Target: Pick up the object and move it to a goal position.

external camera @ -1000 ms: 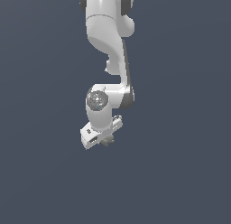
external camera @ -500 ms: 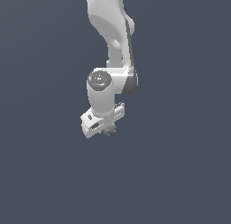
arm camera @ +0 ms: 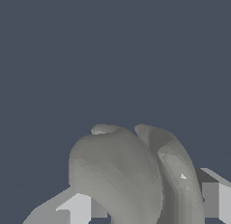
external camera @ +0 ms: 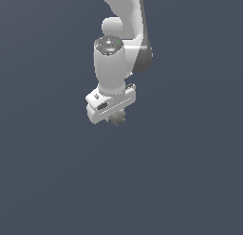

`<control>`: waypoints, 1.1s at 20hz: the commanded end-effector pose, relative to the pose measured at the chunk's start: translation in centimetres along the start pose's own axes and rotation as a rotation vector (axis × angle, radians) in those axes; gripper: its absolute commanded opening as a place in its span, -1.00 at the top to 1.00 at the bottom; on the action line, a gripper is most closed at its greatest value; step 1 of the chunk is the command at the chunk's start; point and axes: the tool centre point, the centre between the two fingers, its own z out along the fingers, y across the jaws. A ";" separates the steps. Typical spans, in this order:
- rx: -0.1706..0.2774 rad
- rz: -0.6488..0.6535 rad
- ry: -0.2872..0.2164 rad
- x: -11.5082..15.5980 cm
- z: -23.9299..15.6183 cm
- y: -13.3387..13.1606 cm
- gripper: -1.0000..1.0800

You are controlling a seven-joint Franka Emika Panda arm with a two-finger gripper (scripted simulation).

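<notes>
Pickup: judged done, I am seeing the pincer (external camera: 115, 116) gripping the object (external camera: 116, 119) between its fingers (arm camera: 81, 209) | Goal: no marker showing; carrying and placing remaining

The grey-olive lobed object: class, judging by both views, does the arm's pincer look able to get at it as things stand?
Probably yes: the object already sits between the pincer fingers, with nothing else visible in the way.
</notes>
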 end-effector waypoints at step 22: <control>0.001 -0.001 0.001 -4.7 -17.8 -7.3 1.00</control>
